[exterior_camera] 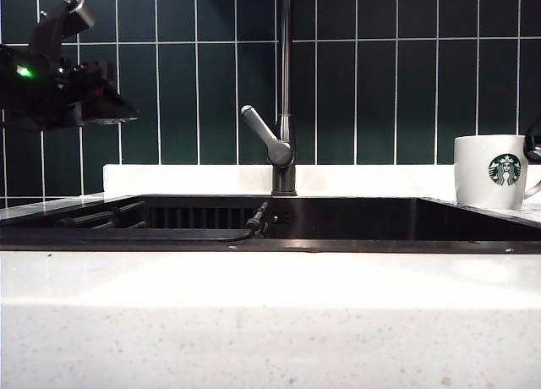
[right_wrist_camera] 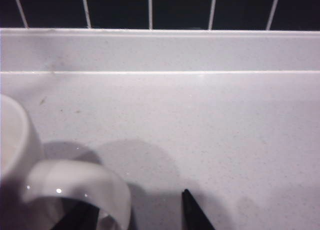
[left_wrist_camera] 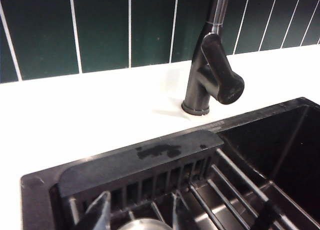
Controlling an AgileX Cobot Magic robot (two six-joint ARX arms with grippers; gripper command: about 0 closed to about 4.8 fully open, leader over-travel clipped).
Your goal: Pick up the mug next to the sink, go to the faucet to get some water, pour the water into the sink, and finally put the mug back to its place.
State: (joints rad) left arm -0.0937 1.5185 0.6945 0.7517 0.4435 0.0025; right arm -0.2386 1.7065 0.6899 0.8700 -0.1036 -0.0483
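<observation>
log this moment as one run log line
white ceramic mug: on counter, ungrasped | right gripper: open at handle | left gripper: open over black sink

This is a kitchen. A dark sink (exterior_camera: pixel 338 216) sits in a white speckled counter (exterior_camera: pixel 270 321). A tall grey faucet (exterior_camera: pixel 285 110) with a lever stands behind the sink. Dark green tiles (exterior_camera: pixel 380 68) with white lines cover the wall. A rack (left_wrist_camera: pixel 150 175) with slots and bars lies in the sink. A white mug (exterior_camera: pixel 493 171) stands on the counter beside the sink.
</observation>
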